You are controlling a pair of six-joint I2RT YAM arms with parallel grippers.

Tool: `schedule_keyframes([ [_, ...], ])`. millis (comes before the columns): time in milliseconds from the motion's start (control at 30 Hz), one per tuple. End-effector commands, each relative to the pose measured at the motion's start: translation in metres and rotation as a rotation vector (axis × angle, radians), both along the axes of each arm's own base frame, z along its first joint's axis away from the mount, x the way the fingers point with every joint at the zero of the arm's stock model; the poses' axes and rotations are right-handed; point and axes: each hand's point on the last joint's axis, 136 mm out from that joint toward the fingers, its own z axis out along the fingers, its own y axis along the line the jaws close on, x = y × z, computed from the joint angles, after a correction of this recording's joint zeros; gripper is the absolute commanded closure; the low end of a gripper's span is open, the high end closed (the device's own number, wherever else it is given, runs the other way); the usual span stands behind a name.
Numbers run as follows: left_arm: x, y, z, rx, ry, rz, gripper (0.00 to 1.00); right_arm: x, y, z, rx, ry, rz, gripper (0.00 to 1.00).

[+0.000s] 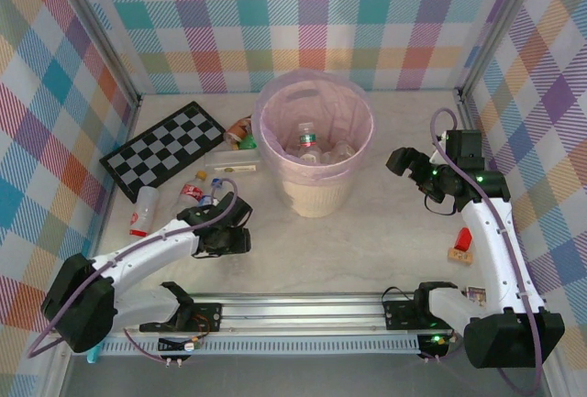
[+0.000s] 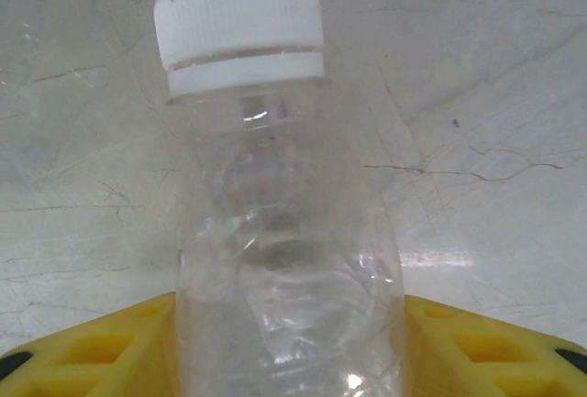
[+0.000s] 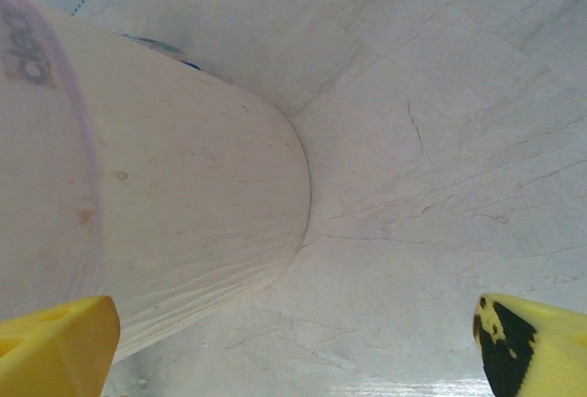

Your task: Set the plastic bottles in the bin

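A clear plastic bottle (image 2: 284,232) with a white cap (image 2: 238,26) stands between my left gripper's yellow fingers (image 2: 92,342), which are closing on both its sides; the left gripper (image 1: 237,235) is not yet shut on it, low over the table left of the bin. The cream bin (image 1: 315,186) with its pink liner holds a few bottles (image 1: 308,143). More bottles lie at the left: a red-labelled one (image 1: 143,212), a red-capped one (image 1: 193,191), and an amber and a green one (image 1: 242,133) behind. My right gripper (image 1: 402,160) hangs open and empty beside the bin wall (image 3: 183,214).
A folded checkerboard (image 1: 165,145) lies at the back left, with a pale stick (image 1: 234,168) beside it. A small red block (image 1: 464,237) and a wooden piece (image 1: 458,253) sit near the right arm. Plaid walls enclose the table.
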Motion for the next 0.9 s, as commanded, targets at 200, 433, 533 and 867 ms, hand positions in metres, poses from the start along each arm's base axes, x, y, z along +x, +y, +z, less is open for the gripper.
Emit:
schedule_keyframes([
  [200, 0.018, 0.034, 0.122, 0.079, -0.245, 0.024, 0.45, 0.002, 0.029, 0.015, 0.109, -0.068, 0.164, 0.02],
  [433, 0.04, 0.034, 0.247, 0.058, -0.49, -0.047, 0.49, 0.006, 0.056, 0.042, 0.257, -0.149, 0.285, 0.02],
  [533, 0.055, 0.014, 0.294, -0.008, -0.59, -0.111, 0.52, 0.007, 0.059, 0.053, 0.272, -0.198, 0.299, 0.02],
  [867, 0.127, -0.093, 0.367, -0.22, -0.707, -0.329, 0.55, 0.014, 0.075, 0.079, 0.409, -0.256, 0.365, 0.02],
])
